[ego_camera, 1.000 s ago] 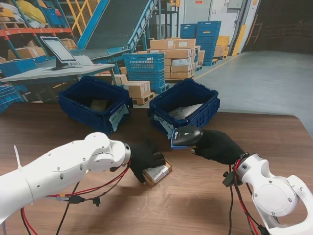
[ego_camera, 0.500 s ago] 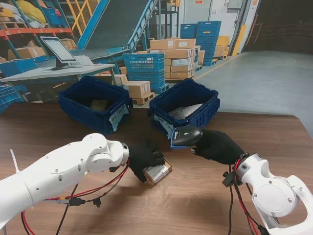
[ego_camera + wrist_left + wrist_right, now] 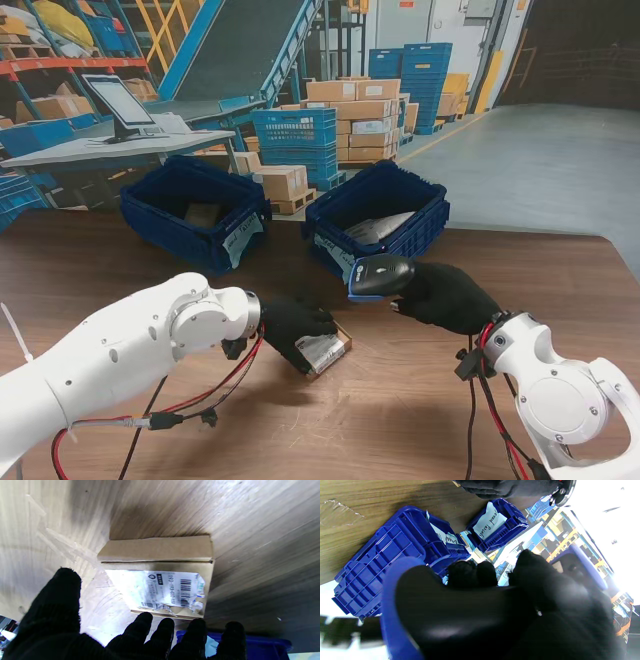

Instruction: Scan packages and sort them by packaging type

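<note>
A small cardboard box [image 3: 323,351] with a white barcode label lies flat on the wooden table, in front of me. My left hand [image 3: 288,328], in a black glove, rests at the box's left edge with its fingers spread over it. In the left wrist view the box [image 3: 160,555] lies just beyond the fingertips [image 3: 141,622], with the thumb [image 3: 61,592] held wide of it. My right hand [image 3: 447,297] is closed on a black and blue barcode scanner [image 3: 380,275], whose head points at the box from the right. The scanner [image 3: 460,615] fills the lower middle of the right wrist view.
Two blue bins stand at the table's far side. The left bin [image 3: 165,186] holds a brown box [image 3: 203,214]; the right bin [image 3: 428,205] holds a grey poly bag [image 3: 380,226]. Each carries a paper label. Red and black cables hang under my left forearm.
My left forearm has rolled and drawn slightly nearer to me, and the hand has risen slightly over the box. The right hand and scanner have barely moved.
</note>
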Available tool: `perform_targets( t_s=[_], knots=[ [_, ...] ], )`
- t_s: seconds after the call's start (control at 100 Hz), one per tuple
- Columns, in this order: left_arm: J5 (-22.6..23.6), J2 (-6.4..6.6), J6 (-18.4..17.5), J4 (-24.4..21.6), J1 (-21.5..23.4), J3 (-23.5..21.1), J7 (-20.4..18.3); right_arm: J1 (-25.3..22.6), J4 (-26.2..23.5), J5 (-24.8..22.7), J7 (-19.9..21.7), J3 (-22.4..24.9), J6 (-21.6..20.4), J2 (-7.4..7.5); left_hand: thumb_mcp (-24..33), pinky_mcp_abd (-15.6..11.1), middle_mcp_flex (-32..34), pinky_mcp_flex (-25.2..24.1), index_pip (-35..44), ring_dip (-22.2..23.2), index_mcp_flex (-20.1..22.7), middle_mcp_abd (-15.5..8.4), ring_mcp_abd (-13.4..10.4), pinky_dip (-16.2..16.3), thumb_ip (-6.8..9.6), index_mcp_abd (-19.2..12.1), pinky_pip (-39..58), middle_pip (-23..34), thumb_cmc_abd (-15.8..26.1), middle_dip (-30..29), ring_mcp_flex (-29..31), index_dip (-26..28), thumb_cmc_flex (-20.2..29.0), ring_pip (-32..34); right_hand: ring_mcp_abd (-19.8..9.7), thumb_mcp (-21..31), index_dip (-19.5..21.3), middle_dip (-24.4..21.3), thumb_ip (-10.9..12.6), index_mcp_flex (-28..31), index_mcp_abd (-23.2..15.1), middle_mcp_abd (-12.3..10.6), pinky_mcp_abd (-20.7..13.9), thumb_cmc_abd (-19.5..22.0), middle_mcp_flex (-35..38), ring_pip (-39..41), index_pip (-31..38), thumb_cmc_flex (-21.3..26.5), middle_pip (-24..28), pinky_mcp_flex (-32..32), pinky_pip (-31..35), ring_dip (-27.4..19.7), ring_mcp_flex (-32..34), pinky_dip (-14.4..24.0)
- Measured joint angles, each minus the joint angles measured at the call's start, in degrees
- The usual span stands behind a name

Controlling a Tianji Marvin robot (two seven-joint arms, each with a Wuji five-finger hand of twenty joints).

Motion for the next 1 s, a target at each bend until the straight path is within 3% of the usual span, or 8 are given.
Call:
perform_targets(
  t_s=[0.14,0.24,0.28,0.45,0.7,0.82,1.0],
  knots=[
    [2.1,0.1,0.6,-0.9,1.9,-2.7,0.2,0.0,0.0,0.0,-0.1,0.1,0.0,0.0,-0.5,0.0,0.0,0.0,0.1,0.0,0.4,0.0,0.0,0.0,0.0,0.0,0.0,0.0,0.5,0.0,0.0,0.0,0.0,0.0,0.0,0.0,0.0,0.0,0.0,0.0,0.0,0.0,0.0,0.0,0.0,0.0,0.0,0.0,0.0,0.0,0.0,0.0,0.0,0.0],
    [12.1,0.22,0.0,-1.3,2.4,-2.7,4.1,0.0,0.0,0.0,-0.1,0.1,0.0,0.0,-0.5,0.0,0.0,0.0,0.0,0.0,0.3,0.0,0.0,0.0,0.0,0.0,0.0,0.0,0.5,0.0,0.0,0.0,-0.1,0.0,0.0,0.0,0.0,0.0,0.0,0.0,0.0,0.0,0.0,0.0,0.0,0.0,0.0,0.0,0.0,0.0,0.0,0.0,0.0,0.0],
    [13.4,0.28,0.0,-1.4,2.5,-2.9,5.0,0.0,0.0,0.0,-0.1,0.1,0.0,0.0,-0.5,0.0,0.0,0.0,0.0,0.0,0.3,0.0,0.0,0.0,0.0,0.0,-0.1,0.0,0.5,0.0,0.0,0.0,-0.1,0.0,0.0,0.0,0.0,0.0,0.0,0.0,0.0,0.0,0.0,0.0,0.0,0.0,0.0,0.0,0.0,0.0,0.0,0.0,0.0,0.0],
    [6.9,0.25,1.5,-2.1,4.2,-5.5,3.9,0.0,-0.1,0.0,0.0,0.2,0.0,0.0,-0.5,0.0,0.0,0.0,0.0,0.0,0.3,0.0,0.0,0.0,0.0,0.0,-0.1,0.0,0.5,0.0,0.0,0.0,-0.1,0.0,0.0,0.0,0.0,0.0,0.0,0.0,0.0,0.0,0.0,0.0,0.0,0.0,0.0,0.0,0.0,0.0,0.0,0.0,0.0,0.0],
    [4.5,0.09,5.4,-3.7,6.1,-7.6,1.8,0.0,-0.3,-0.1,0.0,0.2,0.0,0.0,-1.2,0.0,0.0,0.0,0.0,0.0,0.3,0.1,0.0,0.0,0.0,0.0,-0.6,0.0,0.5,0.0,0.0,0.0,0.0,0.0,0.0,0.0,0.0,0.0,0.0,0.0,0.0,0.0,0.0,0.0,0.0,0.0,0.0,0.0,0.0,0.0,0.0,0.0,0.0,0.0],
    [1.5,0.07,8.7,-4.8,7.2,-8.9,0.2,0.0,-0.3,-0.1,0.1,0.3,0.0,0.0,-1.2,0.0,0.0,0.0,0.0,0.0,0.3,0.7,0.0,0.1,0.0,0.5,-0.6,0.0,1.2,0.0,0.0,0.0,0.0,0.0,0.0,0.0,0.0,0.0,0.0,0.0,0.0,0.0,0.0,0.0,0.0,0.0,0.0,0.0,0.0,0.0,0.0,0.0,0.0,0.0],
    [1.3,0.23,13.2,-7.5,9.3,-10.9,-2.0,0.0,-0.4,-0.2,0.1,0.5,0.0,0.0,-2.4,0.0,0.0,0.0,0.0,0.0,1.1,1.7,0.0,0.1,0.0,1.8,-0.6,0.0,3.0,0.0,0.0,0.0,-0.1,0.0,0.0,0.0,0.0,0.0,0.0,0.0,0.0,0.0,0.0,0.0,0.0,0.0,0.0,0.0,0.0,0.0,0.0,0.0,0.0,0.0]
  ],
)
